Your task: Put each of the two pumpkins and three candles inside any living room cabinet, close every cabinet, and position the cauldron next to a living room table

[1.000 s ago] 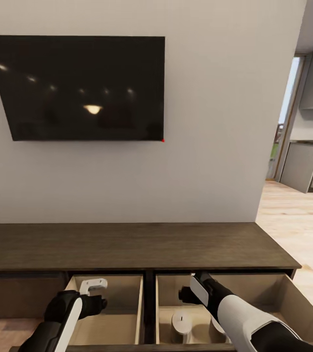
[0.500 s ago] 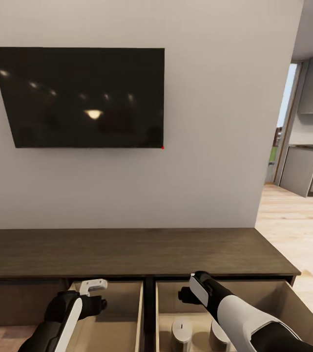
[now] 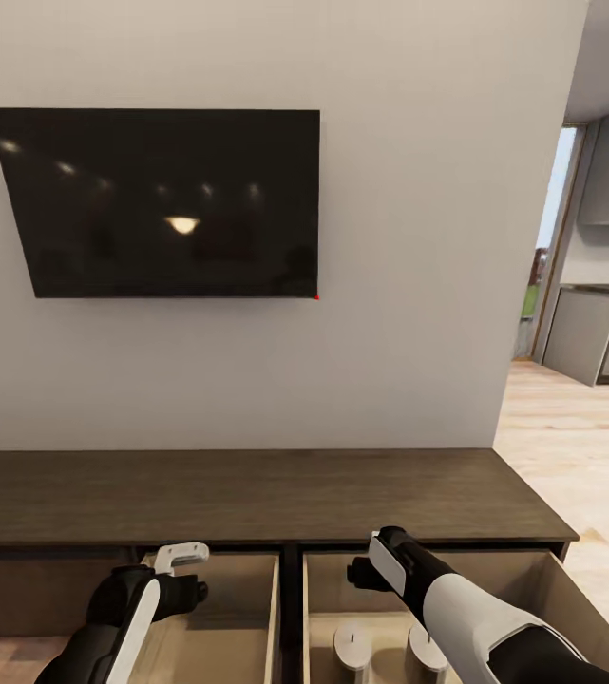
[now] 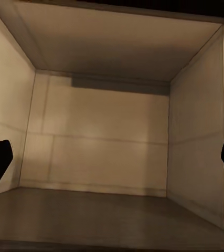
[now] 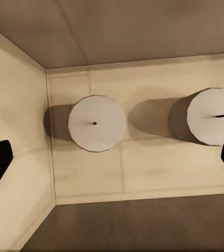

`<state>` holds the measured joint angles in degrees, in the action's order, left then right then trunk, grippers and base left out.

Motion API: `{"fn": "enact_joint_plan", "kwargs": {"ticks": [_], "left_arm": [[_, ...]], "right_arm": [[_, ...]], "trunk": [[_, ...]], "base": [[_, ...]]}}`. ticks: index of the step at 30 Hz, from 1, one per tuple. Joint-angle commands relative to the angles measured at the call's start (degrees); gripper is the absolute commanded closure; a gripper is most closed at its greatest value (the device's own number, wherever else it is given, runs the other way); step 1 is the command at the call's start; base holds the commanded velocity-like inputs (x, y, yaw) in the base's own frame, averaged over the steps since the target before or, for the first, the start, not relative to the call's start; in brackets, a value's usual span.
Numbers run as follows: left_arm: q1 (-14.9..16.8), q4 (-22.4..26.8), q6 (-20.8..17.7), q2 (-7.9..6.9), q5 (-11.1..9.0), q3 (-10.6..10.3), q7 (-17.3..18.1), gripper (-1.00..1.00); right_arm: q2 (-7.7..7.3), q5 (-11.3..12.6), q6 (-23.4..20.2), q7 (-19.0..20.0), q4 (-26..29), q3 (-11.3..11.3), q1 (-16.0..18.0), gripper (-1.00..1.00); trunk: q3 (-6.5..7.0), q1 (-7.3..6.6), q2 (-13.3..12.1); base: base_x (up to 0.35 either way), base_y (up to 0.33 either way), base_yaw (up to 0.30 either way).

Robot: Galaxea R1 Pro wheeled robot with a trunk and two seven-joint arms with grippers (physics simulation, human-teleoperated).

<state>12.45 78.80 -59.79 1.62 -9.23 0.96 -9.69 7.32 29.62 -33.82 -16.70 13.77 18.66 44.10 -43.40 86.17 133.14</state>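
The wall (image 3: 418, 237) with its television (image 3: 161, 201) rises behind the long cabinet (image 3: 247, 494), whose 2 drawers stand pulled out, ready for loading. In the right drawer (image 3: 532, 589) 2 candles (image 5: 97, 123) sit apart. Both the right gripper (image 5: 112, 163) and left gripper (image 4: 112, 157) hover above with fingers spread and empty.

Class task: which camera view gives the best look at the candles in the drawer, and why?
The right wrist view: one candle shows whole, the other slightly cut off by the right edge, tops and wicks clear. The head view catches them at its bottom edge, one partly behind the right arm. The left wrist view faces another drawer.
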Motion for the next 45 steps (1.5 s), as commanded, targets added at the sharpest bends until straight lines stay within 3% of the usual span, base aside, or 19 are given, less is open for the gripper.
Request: {"fn": "enact_joint_plan", "kwargs": {"ticks": [1, 17, 30, 45], "left_arm": [[0.0, 0.0, -0.2, 0.04, -0.6, 0.1, -0.5, -1.0], [0.0, 0.2, -0.2, 0.05, -0.7, 0.0, -0.5, -1.0], [0.0, 0.5, -0.2, -0.01, -0.8, 0.1, -0.6, -1.0], [0.0, 0.8, -0.2, -0.04, -1.2, 0.2, -0.6, -1.0]], "right_arm": [[-0.03, 0.6, -0.2, -0.4, 0.1, 0.4, 0.0, -1.0], [0.05, 0.6, -0.1, -0.4, 0.1, 0.4, 0.0, -1.0], [0.06, 0.6, 2.6, -0.4, 0.1, 0.4, -0.1, -1.0], [0.06, 0.6, 2.8, -0.4, 0.0, 0.5, -0.2, -1.0]], "trunk": [[0.12, -0.24, -0.4], [2.99, -3.76, -6.8], [5.32, -6.61, -12.0], [8.02, -9.91, -18.0]], "base": [[-0.09, 0.0, 0.0], [-0.17, 0.0, 0.0], [-0.075, 0.0, 0.0], [-0.031, 0.014, 0.0]]}}
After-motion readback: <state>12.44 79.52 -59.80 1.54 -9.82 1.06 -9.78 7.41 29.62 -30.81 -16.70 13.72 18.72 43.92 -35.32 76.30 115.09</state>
